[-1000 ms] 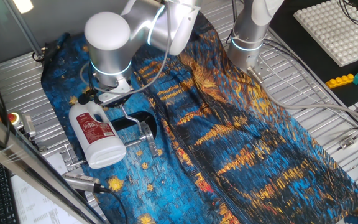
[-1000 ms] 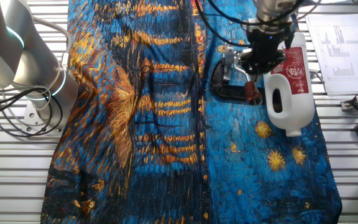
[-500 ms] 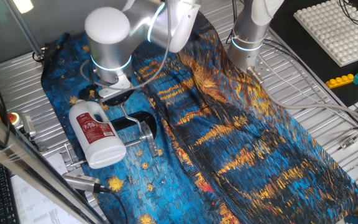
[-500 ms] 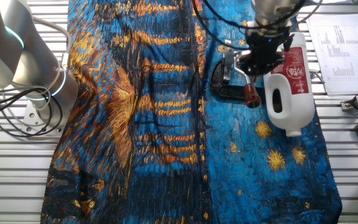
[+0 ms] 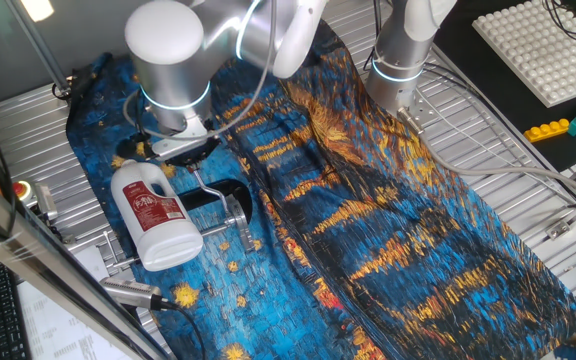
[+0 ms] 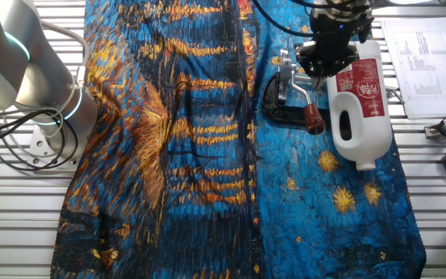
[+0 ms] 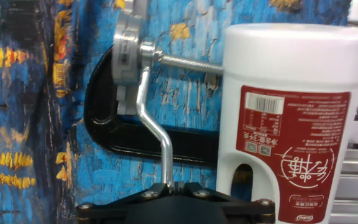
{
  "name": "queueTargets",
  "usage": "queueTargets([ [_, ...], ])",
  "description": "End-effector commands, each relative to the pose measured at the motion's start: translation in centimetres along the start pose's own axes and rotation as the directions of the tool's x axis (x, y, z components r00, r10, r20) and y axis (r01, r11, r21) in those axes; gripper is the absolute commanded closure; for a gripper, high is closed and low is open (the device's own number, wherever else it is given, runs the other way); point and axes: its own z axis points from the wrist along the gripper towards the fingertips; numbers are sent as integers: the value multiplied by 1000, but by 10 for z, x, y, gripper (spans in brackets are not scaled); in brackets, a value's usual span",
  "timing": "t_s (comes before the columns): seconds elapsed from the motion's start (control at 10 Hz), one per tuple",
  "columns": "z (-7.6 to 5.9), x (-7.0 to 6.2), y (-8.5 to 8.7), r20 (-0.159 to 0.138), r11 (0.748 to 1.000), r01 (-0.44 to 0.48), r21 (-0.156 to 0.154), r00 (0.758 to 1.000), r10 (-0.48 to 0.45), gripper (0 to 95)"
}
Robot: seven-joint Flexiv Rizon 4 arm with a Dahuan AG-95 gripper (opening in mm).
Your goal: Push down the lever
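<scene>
The lever is a bent silver rod jointed to the screw disc of a black C-shaped clamp that lies flat on the blue cloth. Its red cap shows in the other fixed view; in the hand view it is hidden under my gripper. My gripper hangs over the rod's lower end with its fingers together and nothing held. It also shows above the clamp in the other fixed view and in one fixed view. The rod runs out from under it.
A white plastic bottle with a red label lies right beside the clamp, touching its screw. A wrinkled blue and orange cloth covers the table. A second robot base stands at the left. Papers lie at the right.
My gripper and arm have risen a little and drawn back from the red cap end of the lever. The lever, clamp and bottle have not visibly moved.
</scene>
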Motion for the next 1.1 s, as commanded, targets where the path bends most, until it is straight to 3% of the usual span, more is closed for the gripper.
queueTargets([
  [0.1,-1,0,0,0,999,-48,-17,999,48,950],
  [0.2,-1,0,0,-18,993,-110,-40,994,109,950],
  [0.4,-1,0,0,-64,980,-194,-43,980,191,950],
  [0.6,-1,0,0,-34,967,-249,-49,968,247,950],
  [0.7,-1,0,0,-33,964,-261,-50,965,260,950],
  [0.9,1,3,-1,-45,979,-199,-50,979,197,950],
  [1.1,9,21,-6,-81,988,-148,-47,986,144,950],
])
